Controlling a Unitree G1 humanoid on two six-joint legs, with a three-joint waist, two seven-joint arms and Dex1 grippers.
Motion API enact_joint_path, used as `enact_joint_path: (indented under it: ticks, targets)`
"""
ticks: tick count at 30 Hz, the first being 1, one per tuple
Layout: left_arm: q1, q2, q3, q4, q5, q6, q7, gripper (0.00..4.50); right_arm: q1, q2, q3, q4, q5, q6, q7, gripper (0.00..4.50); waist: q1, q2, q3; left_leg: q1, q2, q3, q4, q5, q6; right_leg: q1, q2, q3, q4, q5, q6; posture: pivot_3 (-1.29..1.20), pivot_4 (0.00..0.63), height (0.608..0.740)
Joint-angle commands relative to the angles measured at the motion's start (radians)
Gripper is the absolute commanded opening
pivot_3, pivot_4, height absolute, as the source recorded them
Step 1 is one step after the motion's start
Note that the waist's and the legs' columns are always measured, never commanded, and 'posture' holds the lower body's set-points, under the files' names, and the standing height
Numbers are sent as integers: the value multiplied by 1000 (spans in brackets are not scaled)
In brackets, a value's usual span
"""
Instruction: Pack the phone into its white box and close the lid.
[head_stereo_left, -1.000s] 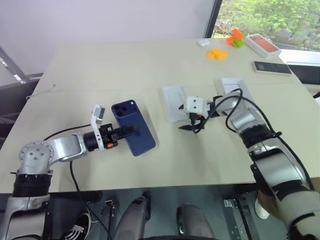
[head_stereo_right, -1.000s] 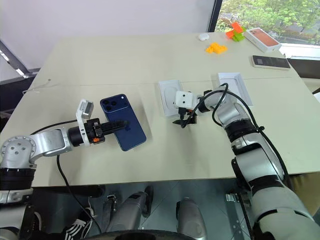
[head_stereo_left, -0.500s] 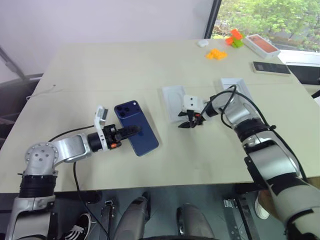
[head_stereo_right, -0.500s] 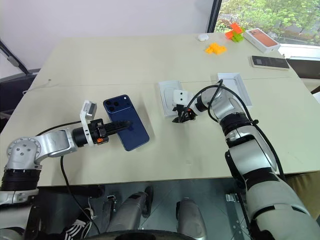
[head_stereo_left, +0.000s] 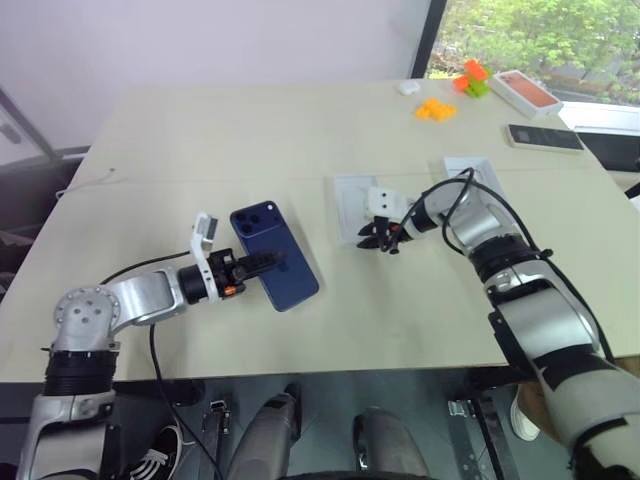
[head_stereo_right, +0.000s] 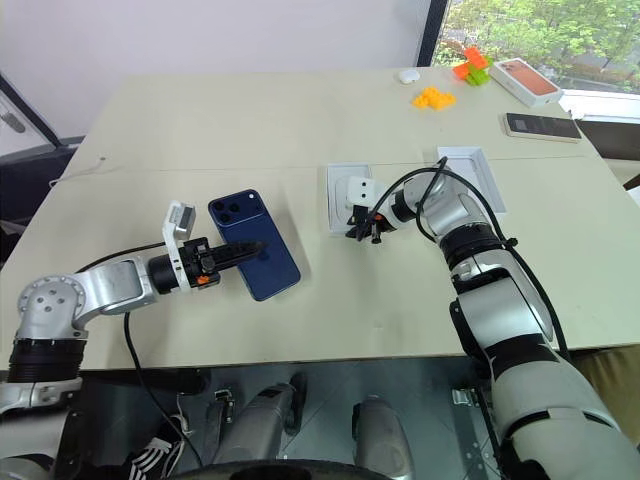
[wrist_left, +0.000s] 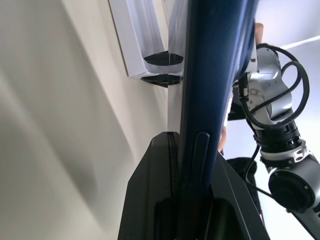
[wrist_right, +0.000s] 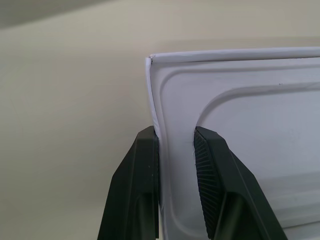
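Containers first: the white insert tray (head_stereo_left: 352, 200) lay flat mid-table (head_stereo_left: 250, 140), its moulded oval hollow showing plain white. A second shallow white tray (head_stereo_left: 468, 166) sat just beyond my right forearm, partly hidden by it. Box or lid, I could not tell, and its inside was not readable. The orange-topped box (head_stereo_left: 525, 90) sat at the far right edge, with the black slab (head_stereo_left: 545, 135) just nearer than it and the orange blocks (head_stereo_left: 434, 108) to their left.

The phone (head_stereo_left: 290, 275) was in none of them. My left gripper (head_stereo_left: 270, 262) had it clamped by its long edge, camera bump on the far end, glossy back up. It sat over the near left part of the table, well apart from both trays.

My right gripper (head_stereo_left: 385, 243) was at the near corner of the insert tray, straddling its wall. The outer finger (wrist_right: 145, 190) touched the rim and the inner one (wrist_right: 215, 190) stood inside the tray with a gap to the wall — partly open, not yet pinching.

Versus a second ago: the right jaws had gone from spread wide to this narrow straddle. The left grip on the phone was unchanged.
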Motion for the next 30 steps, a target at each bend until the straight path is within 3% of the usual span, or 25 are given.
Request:
enact_joint_path:
  ticks: [1,8,14,21,29,30]
  targets:
    - [-9,7,43,-50,-45,-11,-2,0,40,-26,-24,-87,29,48,37,505,2,0,0,0,0,0,0,0,0,0,0,0,0,0,0,0,150,740]
    - [-6,18,61,-48,-44,-9,0,0,252,-141,-67,-572,147,252,152,505,4,0,0,-1,0,0,-1,0,0,-1,-1,0,0,0,0,0,150,740]
    - [-9,14,57,-49,-44,-10,1,0,461,-239,-99,-966,210,466,113,505,4,0,0,-2,0,0,-1,-1,0,-2,-2,0,0,0,-1,0,150,740]
    - [-39,7,43,-17,-19,3,-12,0,569,-255,-90,-1175,242,603,20,505,4,0,0,-2,0,1,1,-3,0,-2,-3,0,-1,-2,-4,0,150,740]
    - [-80,26,51,26,0,29,-44,0,616,-254,-50,-1220,259,611,-36,505,3,0,0,-3,0,1,0,-2,2,-2,-3,0,-3,-2,-4,0,150,740]
    - [-82,26,51,29,2,32,-46,0,618,-255,-46,-1219,265,615,-34,1569,3,0,0,-3,0,1,0,-2,2,-1,-3,0,-4,-2,-3,0,150,740]
